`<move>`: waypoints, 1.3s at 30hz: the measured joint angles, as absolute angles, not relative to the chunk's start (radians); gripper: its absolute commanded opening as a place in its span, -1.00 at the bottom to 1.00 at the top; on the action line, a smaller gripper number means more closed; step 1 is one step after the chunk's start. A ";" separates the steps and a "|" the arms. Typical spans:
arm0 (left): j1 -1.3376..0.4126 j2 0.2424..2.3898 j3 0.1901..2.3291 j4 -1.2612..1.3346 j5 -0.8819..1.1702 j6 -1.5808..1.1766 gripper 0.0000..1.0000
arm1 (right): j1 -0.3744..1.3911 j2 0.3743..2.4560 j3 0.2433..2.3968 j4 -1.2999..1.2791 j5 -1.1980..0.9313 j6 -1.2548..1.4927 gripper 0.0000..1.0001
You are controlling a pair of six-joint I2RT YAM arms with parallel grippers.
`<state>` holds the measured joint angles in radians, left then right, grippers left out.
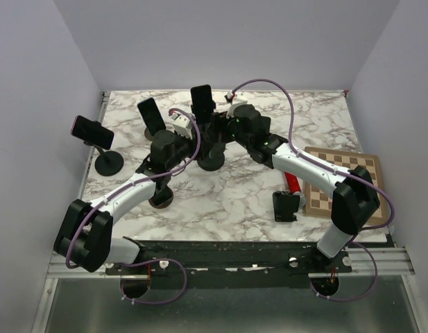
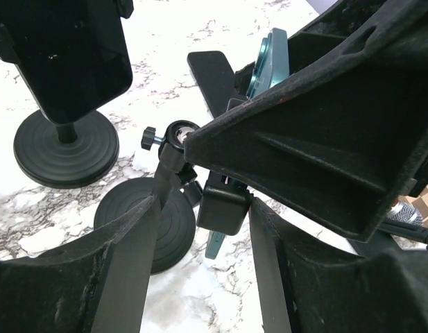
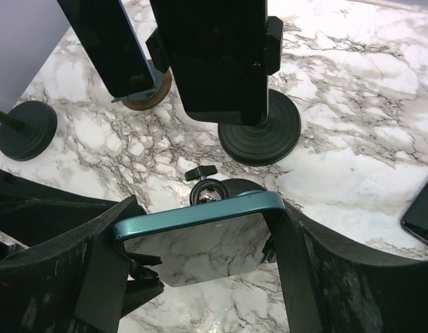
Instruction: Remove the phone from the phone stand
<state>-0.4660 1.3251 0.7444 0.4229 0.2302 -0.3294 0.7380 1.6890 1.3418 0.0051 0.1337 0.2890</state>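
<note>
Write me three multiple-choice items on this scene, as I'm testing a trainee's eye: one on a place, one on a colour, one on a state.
1. Where on the table does the chessboard lie, seen from the top camera?
A. Far left corner
B. Right side
C. Centre, under a stand

2. What colour is the rim of the nearest phone in the right wrist view?
A. Red
B. White
C. Teal

3. How does the right gripper stand?
A. Shut on the nearest phone's edges
B. Wide open above the chessboard
C. Shut on nothing

Answers:
1 B: the chequered board sits at the table's right edge.
2 C: the rounded rim shows blue-green against the marble.
3 A: a finger presses each side of the phone.
</note>
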 measured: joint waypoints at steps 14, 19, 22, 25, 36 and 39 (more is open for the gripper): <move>-0.467 1.372 0.762 0.429 0.250 -0.352 -0.04 | 0.751 1.702 1.359 -0.003 0.145 0.289 -0.99; -0.467 1.372 0.762 0.429 0.250 -0.353 -0.05 | 0.756 1.708 1.368 -0.011 0.154 0.289 -0.99; -0.467 1.372 0.762 0.428 0.251 -0.353 -0.11 | 0.757 1.708 1.369 -0.013 0.160 0.289 -0.99; -0.467 1.372 0.762 0.428 0.252 -0.354 -0.12 | 0.759 1.708 1.369 -0.014 0.165 0.289 -0.99; -0.467 1.371 0.762 0.425 0.252 -0.357 -0.10 | 0.760 1.708 1.370 -0.018 0.168 0.289 -0.99; -0.467 1.371 0.762 0.424 0.252 -0.359 -0.10 | 0.760 1.708 1.370 -0.018 0.168 0.289 -0.99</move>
